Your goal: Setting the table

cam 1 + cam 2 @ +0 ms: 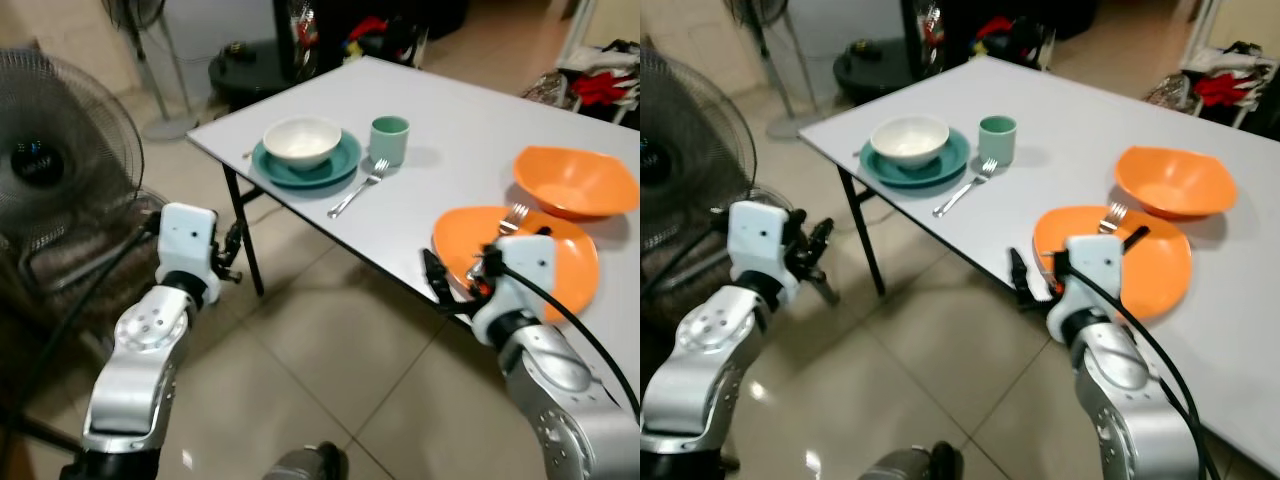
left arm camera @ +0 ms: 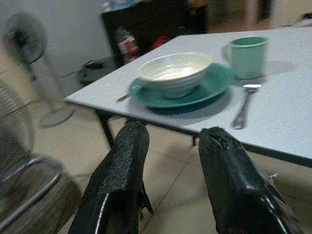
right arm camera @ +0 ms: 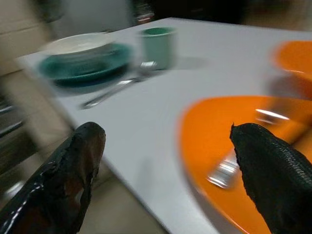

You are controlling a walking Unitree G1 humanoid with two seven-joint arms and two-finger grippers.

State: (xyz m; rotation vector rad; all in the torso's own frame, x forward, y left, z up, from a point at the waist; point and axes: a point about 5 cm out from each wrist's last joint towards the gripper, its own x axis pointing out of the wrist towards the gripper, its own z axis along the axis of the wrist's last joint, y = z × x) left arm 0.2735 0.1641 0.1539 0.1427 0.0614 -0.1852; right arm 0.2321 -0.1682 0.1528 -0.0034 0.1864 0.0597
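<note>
A white bowl [image 1: 301, 140] sits on a teal plate [image 1: 340, 165] at the far corner of the white table [image 1: 460, 120]. Beside them are a green cup [image 1: 389, 139] and a fork [image 1: 358, 188]. Nearer, an orange plate [image 1: 570, 260] carries a second fork [image 1: 512, 216], and an orange bowl [image 1: 575, 181] stands behind it. My right gripper [image 1: 462, 275] is open at the table's near edge, its fingers spread over the orange plate's rim [image 3: 214, 141]. Open and holding nothing, my left gripper [image 1: 230, 258] hangs over the floor left of the table, pointing at the teal setting [image 2: 180, 92].
A large floor fan [image 1: 50, 160] and a wire-framed seat [image 1: 70, 270] stand close on my left. Another fan's base [image 1: 170, 125] and a dark cabinet [image 1: 330, 30] are behind the table. Red clutter [image 1: 600, 85] lies at the far right. Tiled floor [image 1: 330, 370] lies in front.
</note>
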